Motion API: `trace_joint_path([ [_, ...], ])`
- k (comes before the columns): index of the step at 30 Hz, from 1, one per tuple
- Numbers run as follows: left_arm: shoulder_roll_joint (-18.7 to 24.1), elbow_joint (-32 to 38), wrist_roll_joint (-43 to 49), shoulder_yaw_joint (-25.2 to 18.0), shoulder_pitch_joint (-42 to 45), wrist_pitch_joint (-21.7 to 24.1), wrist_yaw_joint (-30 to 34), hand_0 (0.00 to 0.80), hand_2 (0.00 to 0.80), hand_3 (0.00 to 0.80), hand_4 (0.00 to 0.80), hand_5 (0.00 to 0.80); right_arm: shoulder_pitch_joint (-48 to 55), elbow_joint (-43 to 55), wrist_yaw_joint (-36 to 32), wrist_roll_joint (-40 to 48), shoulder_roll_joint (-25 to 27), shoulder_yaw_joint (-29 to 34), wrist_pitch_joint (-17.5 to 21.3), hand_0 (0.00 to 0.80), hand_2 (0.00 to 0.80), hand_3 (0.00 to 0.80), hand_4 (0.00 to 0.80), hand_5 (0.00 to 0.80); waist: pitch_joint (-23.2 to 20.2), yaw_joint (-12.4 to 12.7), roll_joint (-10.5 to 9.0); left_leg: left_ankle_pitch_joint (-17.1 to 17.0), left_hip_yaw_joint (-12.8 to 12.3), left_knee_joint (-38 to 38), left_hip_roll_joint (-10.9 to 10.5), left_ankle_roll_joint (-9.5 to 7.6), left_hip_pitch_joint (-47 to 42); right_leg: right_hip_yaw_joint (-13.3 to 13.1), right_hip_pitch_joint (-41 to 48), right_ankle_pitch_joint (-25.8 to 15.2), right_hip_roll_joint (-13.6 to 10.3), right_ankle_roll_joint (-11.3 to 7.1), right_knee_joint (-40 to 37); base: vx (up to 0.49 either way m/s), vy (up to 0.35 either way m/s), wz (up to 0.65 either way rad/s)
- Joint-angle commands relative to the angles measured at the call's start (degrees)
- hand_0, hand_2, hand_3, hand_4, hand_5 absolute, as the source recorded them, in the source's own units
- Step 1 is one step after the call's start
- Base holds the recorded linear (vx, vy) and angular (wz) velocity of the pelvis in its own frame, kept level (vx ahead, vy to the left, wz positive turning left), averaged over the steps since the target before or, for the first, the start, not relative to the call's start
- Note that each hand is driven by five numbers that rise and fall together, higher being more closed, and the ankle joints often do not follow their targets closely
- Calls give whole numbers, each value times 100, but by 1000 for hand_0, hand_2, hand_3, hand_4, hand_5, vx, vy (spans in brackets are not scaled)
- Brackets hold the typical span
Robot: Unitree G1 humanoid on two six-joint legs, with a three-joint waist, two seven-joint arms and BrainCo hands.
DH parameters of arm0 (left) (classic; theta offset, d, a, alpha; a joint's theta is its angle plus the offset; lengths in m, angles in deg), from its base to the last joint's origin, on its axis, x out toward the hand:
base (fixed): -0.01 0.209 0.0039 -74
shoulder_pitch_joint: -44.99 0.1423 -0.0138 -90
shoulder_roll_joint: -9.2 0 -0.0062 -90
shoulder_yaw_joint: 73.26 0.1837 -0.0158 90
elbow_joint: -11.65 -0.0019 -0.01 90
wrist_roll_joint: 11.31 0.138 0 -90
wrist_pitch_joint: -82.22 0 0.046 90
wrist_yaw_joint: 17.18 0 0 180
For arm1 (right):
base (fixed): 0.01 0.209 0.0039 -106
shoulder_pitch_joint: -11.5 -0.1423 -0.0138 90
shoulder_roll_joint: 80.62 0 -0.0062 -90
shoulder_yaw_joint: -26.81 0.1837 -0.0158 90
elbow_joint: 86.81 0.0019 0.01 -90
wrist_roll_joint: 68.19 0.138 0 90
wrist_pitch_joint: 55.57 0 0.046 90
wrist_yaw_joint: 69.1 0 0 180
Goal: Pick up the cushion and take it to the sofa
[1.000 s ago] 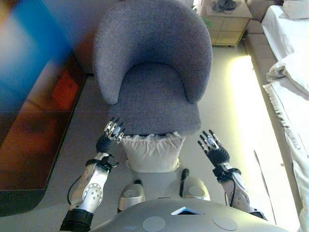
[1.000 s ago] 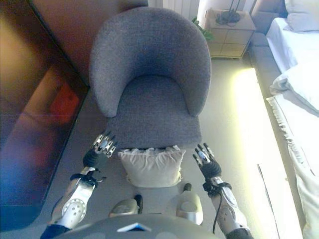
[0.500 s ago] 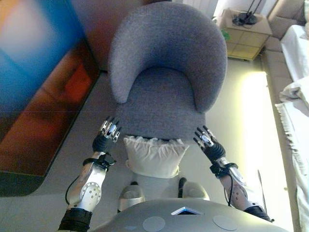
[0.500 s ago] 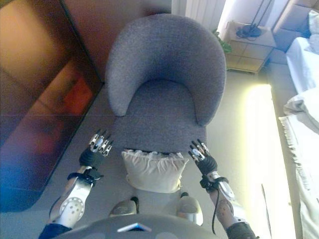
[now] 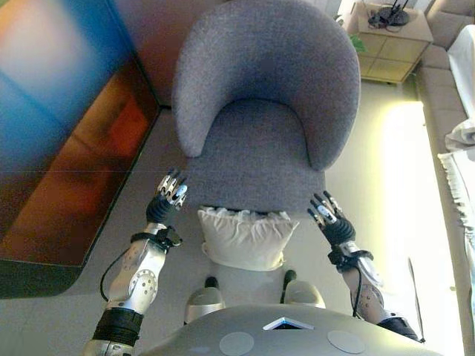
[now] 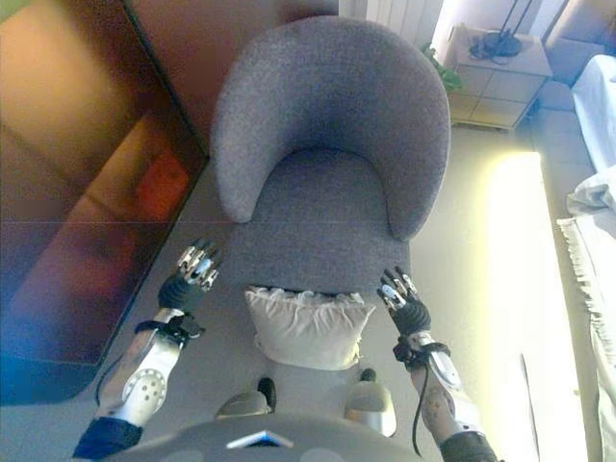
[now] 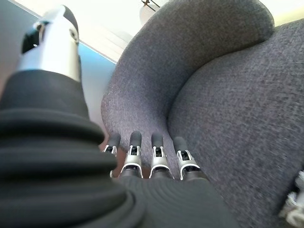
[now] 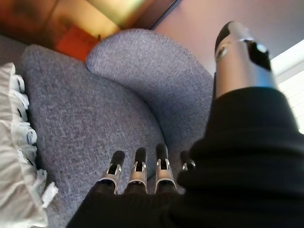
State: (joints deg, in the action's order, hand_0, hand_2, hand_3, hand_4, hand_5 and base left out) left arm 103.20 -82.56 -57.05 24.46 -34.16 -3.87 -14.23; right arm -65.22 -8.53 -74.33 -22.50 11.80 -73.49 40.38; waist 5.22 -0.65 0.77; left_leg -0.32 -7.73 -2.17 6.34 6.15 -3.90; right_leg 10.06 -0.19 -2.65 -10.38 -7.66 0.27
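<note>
My left hand (image 5: 168,202) hangs just left of the cushion (image 5: 243,238), fingers straight and released, holding nothing. My right hand (image 5: 329,220) hangs just right of the cushion, fingers (image 8: 137,167) likewise straight and empty. In my left wrist view, my fingertips (image 7: 156,140) point toward the armchair's left arm without touching it. Neither hand touches the cushion.

The cushion is cream-white with a frilled far edge. It stands on the floor (image 5: 89,297) between my 2 hands, its far edge against the near front of the grey armchair (image 5: 263,104). It is not on the seat; it rests below the seat's near edge.

The armchair is a rounded tub shape in grey woven fabric, with a curved back and 2 low arms wrapping around a flat seat (image 6: 318,207). It fills the middle of the scene, directly beyond my hands.

The floor is pale grey carpet, brightly lit in a strip (image 5: 404,193) to the right of the armchair. To the left, a large dark glossy panel (image 5: 59,148) runs from near to far, showing blue, orange and red reflections. At the far right stands a small light wooden cabinet (image 5: 392,41) with dark cables on top. Along the right edge lies white bedding (image 5: 460,148) with a fringed border, and beyond it a grey upholstered piece (image 6: 577,19).
</note>
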Motion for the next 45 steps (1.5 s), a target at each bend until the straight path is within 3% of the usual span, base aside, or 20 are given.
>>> trace_joint_path([
  [1, 262, 158, -488, -63, -326, 5, 506, 0, 0, 0, 0, 0, -467, 374, -432, 867, -241, 11, 95, 0, 0, 0, 0, 0, 37, 71, -237, -18, 27, 21, 98, -126, 287, 221, -1, -87, -478, -447, 49, -13, -32, -2],
  [6, -67, 88, -1767, 82, -412, -615, 1520, 0, 0, 0, 0, 0, -585, 235, -1869, 2190, -541, -114, -409, 0, 0, 0, 0, 0, 28, 161, -270, -74, 4, -70, 158, -107, 296, 278, 73, -79, -417, -427, -63, -2, -43, 0],
  [10, -585, -57, -3873, 127, -342, -1813, 2654, 0, 0, 0, 0, 0, -639, 35, -3348, 3940, -961, -70, -1327, 0, 0, 0, 0, 0, -45, 213, -266, -62, -93, -54, 237, -68, 294, 345, 171, -50, -392, -421, -158, 44, -35, 0],
  [15, -965, -42, -4335, 236, -77, -1855, 2935, 0, 0, 0, 0, 0, -576, 172, -3204, 4093, -1150, -18, -1554, 0, 0, 0, 0, 0, -135, 169, -243, -14, -151, -29, 284, -45, 225, 255, 246, 12, -340, -392, -190, 62, -7, -2],
  [26, -921, 148, -4246, 114, 217, -1888, 2820, 0, 0, 0, 0, 0, -164, 354, -3175, 3928, -973, -42, -1677, 0, 0, 0, 0, 0, -277, 106, -223, -4, -136, -87, 248, -34, 132, 159, 364, 52, -240, -329, -349, 29, 7, -4],
  [30, -867, 172, -4013, 165, 216, -1704, 2604, 0, 0, 0, 0, 0, -171, 344, -3030, 3637, -905, -100, -1481, 0, 0, 0, 0, 0, -264, 101, -214, -20, -128, -114, 240, -24, 132, 152, 341, 24, -232, -329, -367, 0, 0, 0],
  [33, -715, 93, -3566, 164, 202, -1398, 2098, 0, 0, 0, 0, 0, -139, 322, -2644, 2984, -768, -146, -1087, 0, 0, 0, 0, 0, -260, 92, -226, -14, -114, -96, 241, -16, 126, 140, 347, 38, -228, -322, -349, 0, 0, 0],
  [35, -457, 40, -2669, 149, 163, -793, 1428, 0, 0, 0, 0, 0, -145, 299, -2035, 2155, -561, -164, -591, 0, 0, 0, 0, 0, -247, 84, -242, 4, -114, -2, 245, -11, 155, 136, 333, 44, -241, -320, -311, 0, 0, 0],
  [39, 35, 8, -256, -124, 122, 203, 206, 0, 0, 0, 0, 0, -134, 318, -1054, 777, -130, -32, -193, 0, 0, 0, 0, 0, -178, 83, -287, 66, -130, 321, 277, -1, 255, 116, 314, 77, -280, -300, -179, 25, -6, 0],
  [41, 166, 5, 232, -235, 90, 319, 16, 0, 0, 0, 0, 0, -155, 341, -1054, 869, -72, 37, -235, 0, 0, 0, 0, 0, -112, 97, -304, 81, -105, 457, 289, 5, 338, 108, 275, 94, -300, -297, -79, 0, 0, 0],
  [42, 222, -66, 315, -342, 16, 325, -39, 0, 0, 0, 0, 0, -217, 320, -1230, 1340, -98, 90, -311, 0, 0, 0, 0, 0, -18, 114, -314, 70, -96, 561, 314, 9, 444, 125, 207, 129, -324, -292, 68, -39, -1, 0],
  [45, 171, -463, 255, -355, -294, 460, -179, 0, 0, 0, 0, 0, -452, 84, -1126, 1145, -200, 88, 31, 0, 0, 0, 0, 0, 214, 128, -289, 35, -69, 701, 361, 20, 703, 120, -13, 220, -379, -298, 380, -118, 8, -1],
])
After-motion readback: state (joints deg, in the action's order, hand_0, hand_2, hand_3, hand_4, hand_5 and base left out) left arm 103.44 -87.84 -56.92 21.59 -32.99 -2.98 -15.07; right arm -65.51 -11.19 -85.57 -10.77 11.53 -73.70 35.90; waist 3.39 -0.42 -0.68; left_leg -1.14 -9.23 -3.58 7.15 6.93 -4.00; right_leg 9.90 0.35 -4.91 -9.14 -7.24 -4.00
